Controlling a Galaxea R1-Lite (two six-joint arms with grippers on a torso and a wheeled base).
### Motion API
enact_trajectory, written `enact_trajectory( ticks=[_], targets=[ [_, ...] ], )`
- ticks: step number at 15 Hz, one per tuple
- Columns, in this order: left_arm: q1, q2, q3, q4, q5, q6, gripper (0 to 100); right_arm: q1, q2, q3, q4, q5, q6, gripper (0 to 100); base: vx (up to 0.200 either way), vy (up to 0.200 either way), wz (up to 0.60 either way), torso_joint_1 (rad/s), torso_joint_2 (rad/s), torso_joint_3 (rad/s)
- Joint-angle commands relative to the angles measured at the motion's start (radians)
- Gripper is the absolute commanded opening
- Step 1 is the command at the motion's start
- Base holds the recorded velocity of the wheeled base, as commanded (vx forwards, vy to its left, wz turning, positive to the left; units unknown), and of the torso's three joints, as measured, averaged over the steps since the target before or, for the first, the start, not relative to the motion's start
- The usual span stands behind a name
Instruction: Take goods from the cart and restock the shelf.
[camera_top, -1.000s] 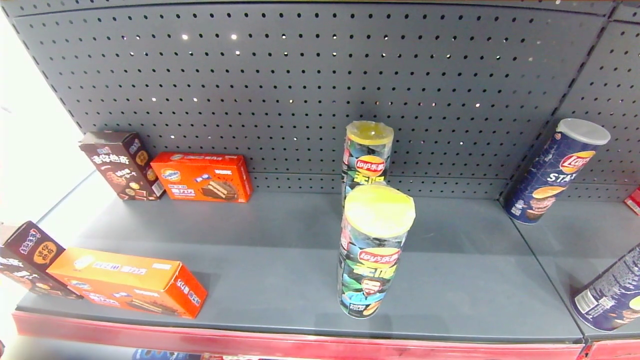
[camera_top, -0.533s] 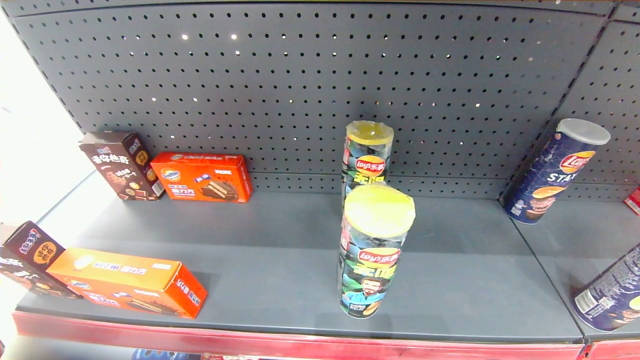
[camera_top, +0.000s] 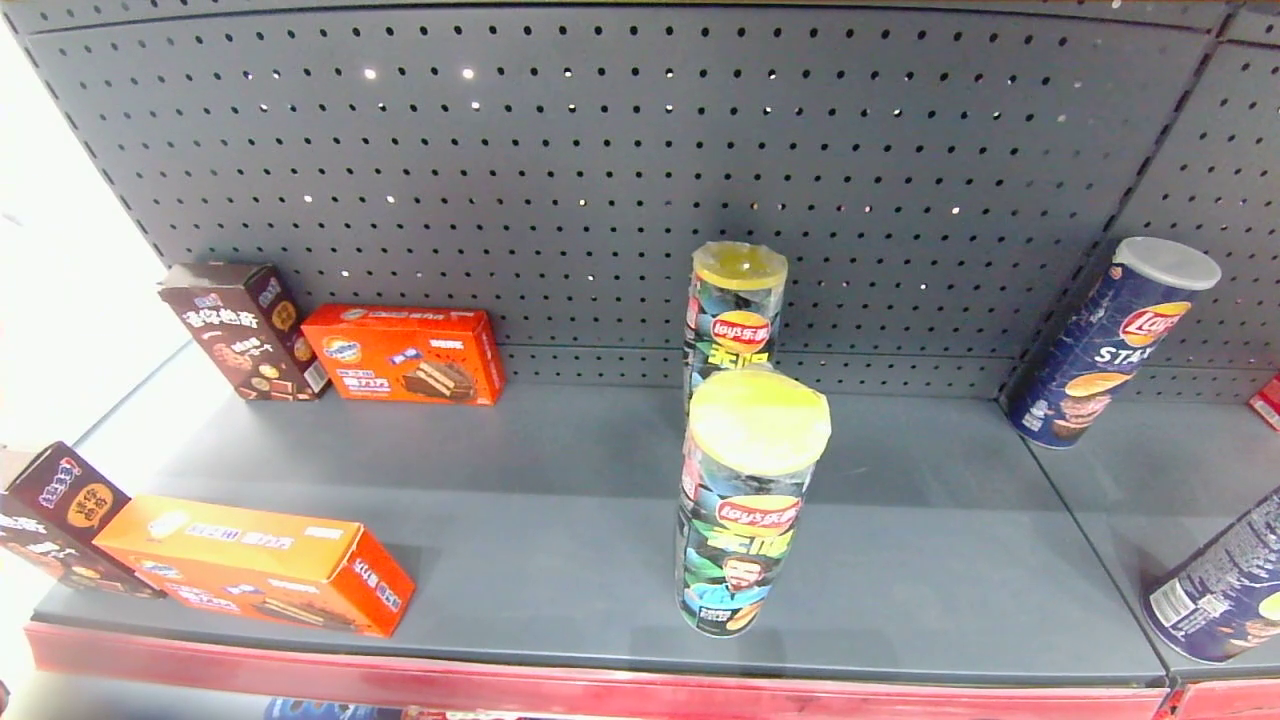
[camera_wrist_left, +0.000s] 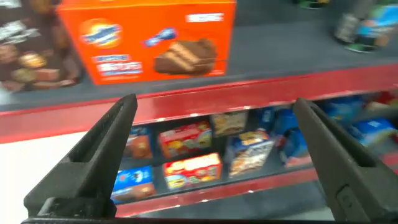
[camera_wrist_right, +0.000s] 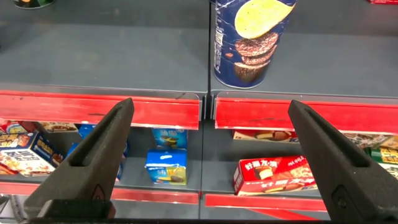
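Note:
On the grey shelf (camera_top: 560, 520) stand two chip cans with yellow lids, one at the front (camera_top: 748, 500) and one behind it (camera_top: 735, 310). Two dark blue chip cans (camera_top: 1110, 340) (camera_top: 1215, 590) stand at the right. Orange boxes (camera_top: 260, 565) (camera_top: 405, 355) and brown boxes (camera_top: 240, 330) (camera_top: 55, 520) sit at the left. My left gripper (camera_wrist_left: 217, 124) is open and holds nothing, below the shelf's red front edge (camera_wrist_left: 186, 106), facing an orange box (camera_wrist_left: 146, 40). My right gripper (camera_wrist_right: 208, 134) is open and holds nothing, facing a blue can (camera_wrist_right: 249, 40).
A perforated grey back panel (camera_top: 600, 150) closes the shelf behind. Lower shelves hold several snack packs (camera_wrist_left: 186, 171) and boxes (camera_wrist_right: 273, 174). A vertical divider seam (camera_wrist_right: 207, 109) splits the red edge. Bare shelf floor lies between the boxes and the yellow-lidded cans.

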Motion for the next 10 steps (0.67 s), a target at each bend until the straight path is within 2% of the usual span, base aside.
enact_trajectory(
  ticks=[1, 2, 4, 8, 10],
  targets=[
    [0.001, 0.000, 0.001, -0.002, 0.002, -0.002, 100, 0.000, 0.001, 0.000, 0.001, 0.000, -0.001, 100, 0.000, 0.000, 0.00, 0.000, 0.00, 0.000],
    [0.001, 0.000, 0.001, -0.002, 0.001, -0.002, 100, 0.000, 0.001, 0.000, 0.001, 0.000, -0.001, 100, 0.000, 0.000, -0.60, 0.002, 0.01, 0.007],
    [-0.001, 0.000, 0.000, 0.000, -0.001, -0.002, 100, 0.000, 0.001, 0.000, 0.001, 0.000, -0.001, 100, 0.000, 0.000, 0.00, 0.000, 0.00, 0.000],
    [0.001, 0.000, 0.000, -0.003, 0.007, -0.045, 100, 0.000, 0.001, 0.000, -0.001, 0.000, -0.001, 100, 0.000, 0.000, 0.00, 0.000, 0.00, 0.000],
    [0.001, 0.000, 0.000, -0.003, 0.004, -0.047, 100, 0.000, 0.001, 0.000, 0.001, 0.000, -0.001, 100, 0.000, 0.000, 0.00, 0.000, 0.00, 0.000]
  ],
)
